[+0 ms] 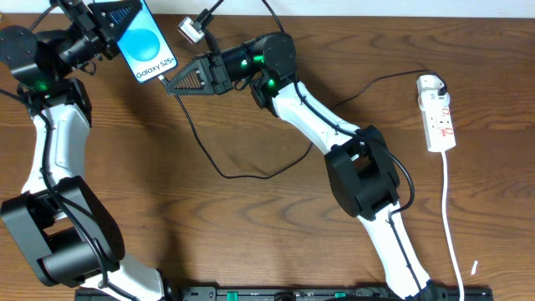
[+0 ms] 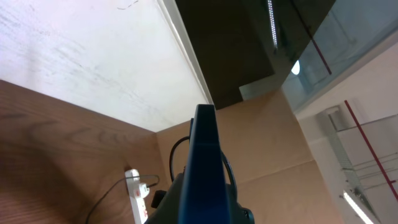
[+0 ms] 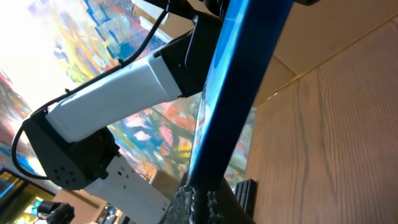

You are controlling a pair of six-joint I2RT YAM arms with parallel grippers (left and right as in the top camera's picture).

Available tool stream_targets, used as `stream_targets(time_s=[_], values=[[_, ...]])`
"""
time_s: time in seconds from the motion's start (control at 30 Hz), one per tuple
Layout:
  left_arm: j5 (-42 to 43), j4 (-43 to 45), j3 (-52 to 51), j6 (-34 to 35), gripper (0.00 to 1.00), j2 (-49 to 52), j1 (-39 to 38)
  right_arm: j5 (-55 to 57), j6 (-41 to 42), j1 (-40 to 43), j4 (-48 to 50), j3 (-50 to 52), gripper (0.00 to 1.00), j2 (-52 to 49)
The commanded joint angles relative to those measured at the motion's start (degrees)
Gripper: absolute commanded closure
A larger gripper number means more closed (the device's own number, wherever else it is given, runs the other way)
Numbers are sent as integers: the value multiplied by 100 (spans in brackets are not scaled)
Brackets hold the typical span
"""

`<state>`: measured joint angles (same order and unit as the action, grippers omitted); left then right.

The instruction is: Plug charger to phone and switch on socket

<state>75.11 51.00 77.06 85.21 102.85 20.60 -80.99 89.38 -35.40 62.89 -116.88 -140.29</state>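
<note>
The phone [image 1: 144, 42], its blue screen facing up, is lifted at the back left with my left gripper [image 1: 111, 29] shut on its far end. In the left wrist view it shows edge-on [image 2: 203, 162]. My right gripper [image 1: 171, 84] is shut on the charger's tip, right at the phone's lower edge [image 3: 227, 93]. Its fingers [image 3: 186, 202] press together just under that edge, and the tip itself is hidden. The thin black charger cable [image 1: 238, 176] loops across the table to the white socket [image 1: 438, 113] at the right, also seen in the left wrist view [image 2: 137, 194].
The socket's thick white cord [image 1: 451, 226] runs to the front edge. The right arm [image 1: 359, 176] stretches diagonally across the table's middle. The left arm [image 1: 50, 150] stands along the left side. Black base rails [image 1: 276, 293] line the front.
</note>
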Motion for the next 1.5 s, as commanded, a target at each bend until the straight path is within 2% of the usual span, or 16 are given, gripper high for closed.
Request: stream_targets(time_s=[0.0, 0.17, 1.47], values=[[57, 55, 79, -94, 93, -127, 9, 229, -79, -15, -131, -57, 99, 120], [57, 55, 79, -98, 93, -127, 9, 339, -363, -17, -535, -57, 99, 120], [173, 55, 79, -466, 93, -127, 4, 1261, -634, -33, -896, -57, 99, 120]])
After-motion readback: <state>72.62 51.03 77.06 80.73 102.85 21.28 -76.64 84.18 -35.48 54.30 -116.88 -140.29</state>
